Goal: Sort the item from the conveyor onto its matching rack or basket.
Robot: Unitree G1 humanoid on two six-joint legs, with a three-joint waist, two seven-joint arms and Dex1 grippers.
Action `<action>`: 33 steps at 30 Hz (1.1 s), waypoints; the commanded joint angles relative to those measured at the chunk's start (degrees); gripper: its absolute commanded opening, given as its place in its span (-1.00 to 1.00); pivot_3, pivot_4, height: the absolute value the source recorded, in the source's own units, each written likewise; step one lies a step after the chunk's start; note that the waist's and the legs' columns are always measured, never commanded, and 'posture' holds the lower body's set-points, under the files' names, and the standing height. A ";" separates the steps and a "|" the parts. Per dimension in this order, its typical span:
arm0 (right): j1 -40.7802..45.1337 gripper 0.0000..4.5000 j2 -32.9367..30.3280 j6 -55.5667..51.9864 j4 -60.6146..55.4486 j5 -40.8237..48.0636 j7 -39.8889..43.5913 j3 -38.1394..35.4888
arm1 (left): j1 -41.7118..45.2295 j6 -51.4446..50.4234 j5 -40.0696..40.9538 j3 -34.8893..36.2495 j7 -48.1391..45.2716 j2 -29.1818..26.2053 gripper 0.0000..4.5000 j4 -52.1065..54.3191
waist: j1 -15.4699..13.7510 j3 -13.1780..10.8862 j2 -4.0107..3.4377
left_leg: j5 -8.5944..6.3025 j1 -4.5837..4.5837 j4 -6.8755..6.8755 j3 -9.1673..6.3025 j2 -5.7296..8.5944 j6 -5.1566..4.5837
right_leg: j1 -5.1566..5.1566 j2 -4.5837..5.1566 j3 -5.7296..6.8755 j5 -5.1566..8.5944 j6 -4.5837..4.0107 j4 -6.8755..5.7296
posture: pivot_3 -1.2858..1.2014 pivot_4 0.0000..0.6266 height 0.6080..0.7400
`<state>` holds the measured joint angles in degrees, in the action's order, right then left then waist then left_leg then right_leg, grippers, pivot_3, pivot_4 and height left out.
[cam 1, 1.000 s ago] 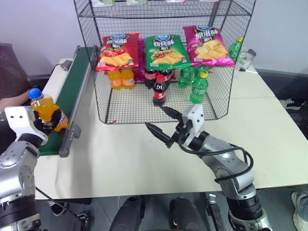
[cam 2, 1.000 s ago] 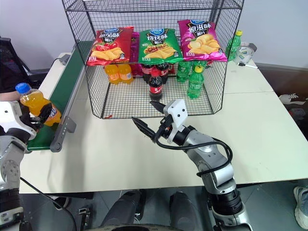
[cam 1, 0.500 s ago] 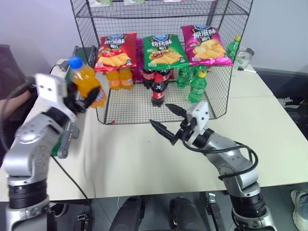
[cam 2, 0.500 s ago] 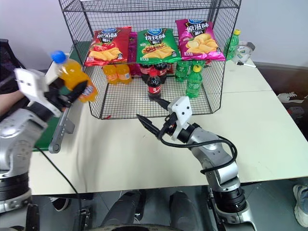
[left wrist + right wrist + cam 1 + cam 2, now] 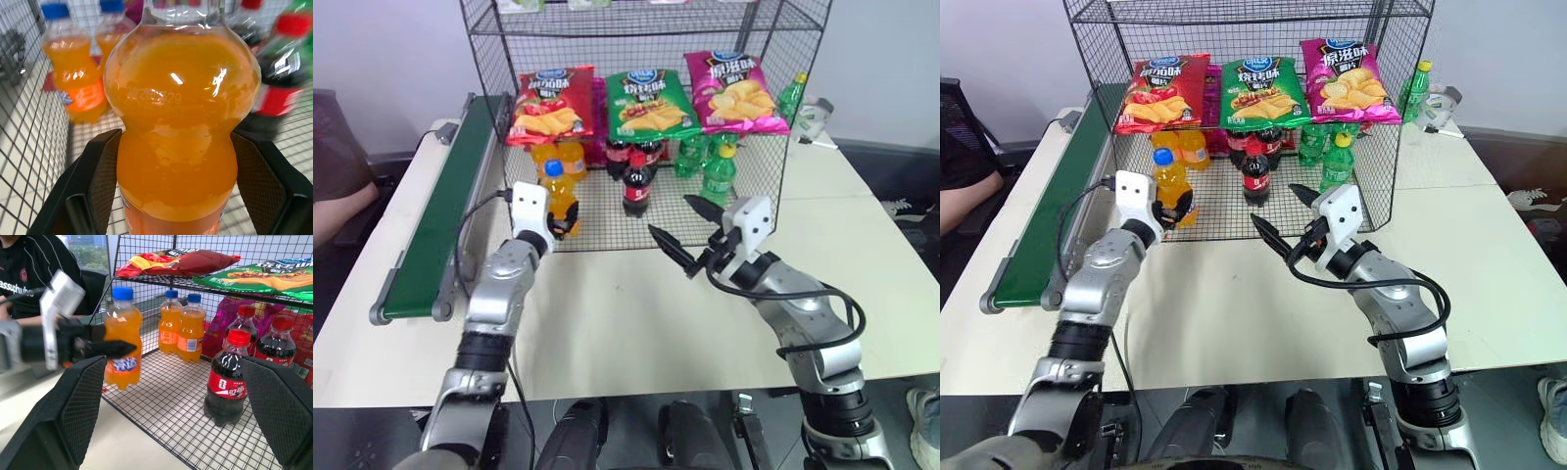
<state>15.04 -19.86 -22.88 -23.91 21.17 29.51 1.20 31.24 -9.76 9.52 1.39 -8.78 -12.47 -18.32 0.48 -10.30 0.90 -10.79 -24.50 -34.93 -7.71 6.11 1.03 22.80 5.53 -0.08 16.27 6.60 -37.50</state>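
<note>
Orange soda bottle point(image 5: 557, 193) | carried off the conveyor point(image 5: 440, 225) a second ago to the rack point(image 5: 641, 117) front, left of frame centre; placing looks next | clamped upright between left gripper point(image 5: 554, 221) fingers | right gripper point(image 5: 689, 235) fingers spread, empty, right of centre above table point(image 5: 626, 313)

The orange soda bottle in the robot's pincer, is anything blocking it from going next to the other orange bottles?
Nothing visible does. The left pincer holds the orange soda bottle at the rack's open front, and the bare wire shelf runs straight back to the two orange bottles.
</note>
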 commanded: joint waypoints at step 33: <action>0.62 1.00 -0.34 1.95 -0.87 -0.15 -0.11 -0.74 | 4.28 18.03 -1.01 6.97 -3.65 0.00 0.96 -12.46 | 0.19 0.01 0.01 | 0.01 0.00 -0.14 -0.03 0.01 -0.01 | -0.01 -0.07 0.04 -0.01 0.02 -0.14 | 0.03 -0.52 1.00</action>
<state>15.16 -19.93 -22.12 -23.35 20.93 29.43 1.38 36.51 9.48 8.22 8.01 -12.33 -11.54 -36.22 0.67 -10.29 0.91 -10.79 -24.51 -35.07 -7.74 6.11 1.03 22.79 5.47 -0.04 16.26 6.62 -37.64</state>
